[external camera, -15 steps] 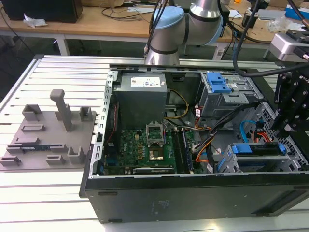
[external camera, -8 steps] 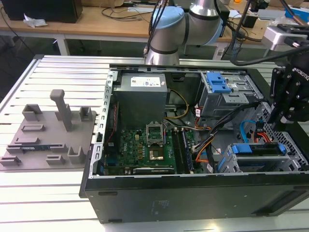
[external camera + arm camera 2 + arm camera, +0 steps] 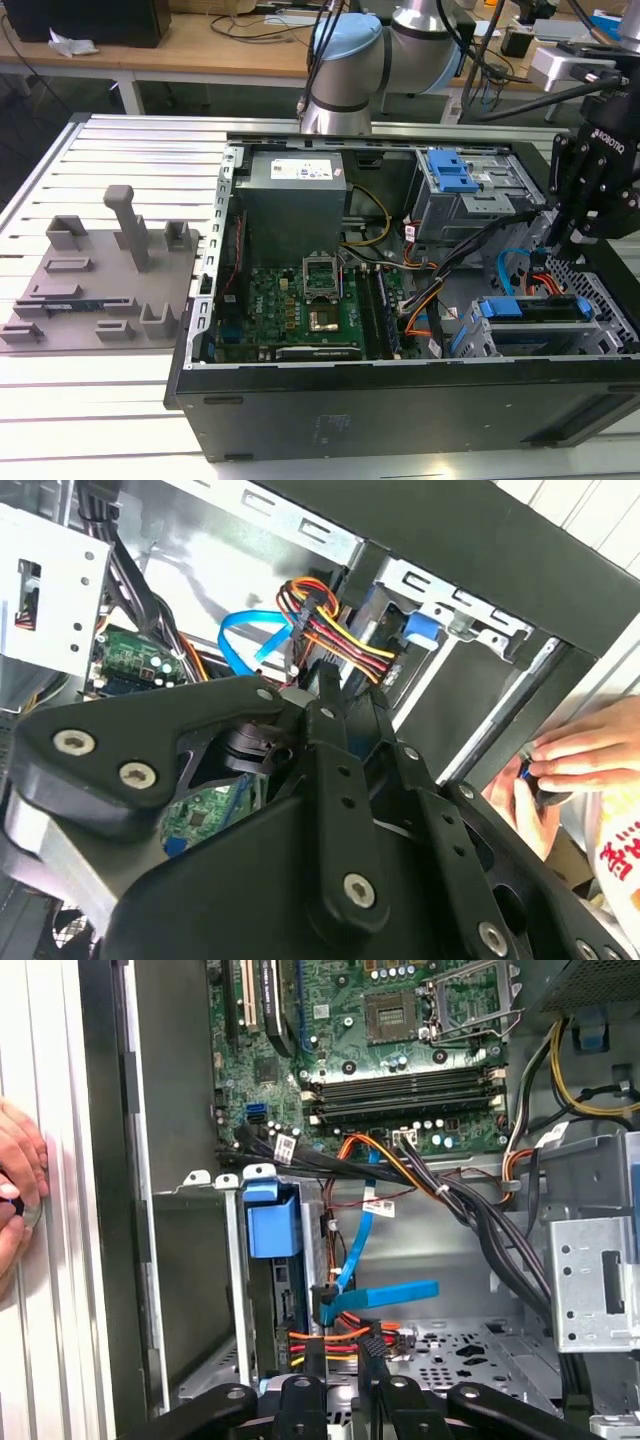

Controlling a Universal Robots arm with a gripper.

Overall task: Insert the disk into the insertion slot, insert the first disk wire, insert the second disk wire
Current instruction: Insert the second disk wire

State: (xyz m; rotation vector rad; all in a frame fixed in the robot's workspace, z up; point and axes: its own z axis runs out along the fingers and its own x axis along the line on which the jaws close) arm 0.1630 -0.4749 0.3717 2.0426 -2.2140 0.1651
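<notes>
Workshop benches crowd the background behind an open computer case [image 3: 400,390] lying on a slatted white table [image 3: 120,420]. Inside, the disk [image 3: 535,310] in its blue carrier sits within the insertion slot [image 3: 480,345], near the case's front on the exterior view's right. Beside it hangs the gripper [image 3: 340,1345], pressed together on the plug of the orange-red-black wire bundle [image 3: 340,1332]; the second disk wire [image 3: 355,1250] loops nearby. Seating the plug well probably calls for square alignment and gentle, straight pressure.

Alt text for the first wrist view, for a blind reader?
The gripper sits by a light-blue cable and an orange-red-black wire bundle in an open computer case, beside the disk in its bay. A hand rests outside.
</notes>
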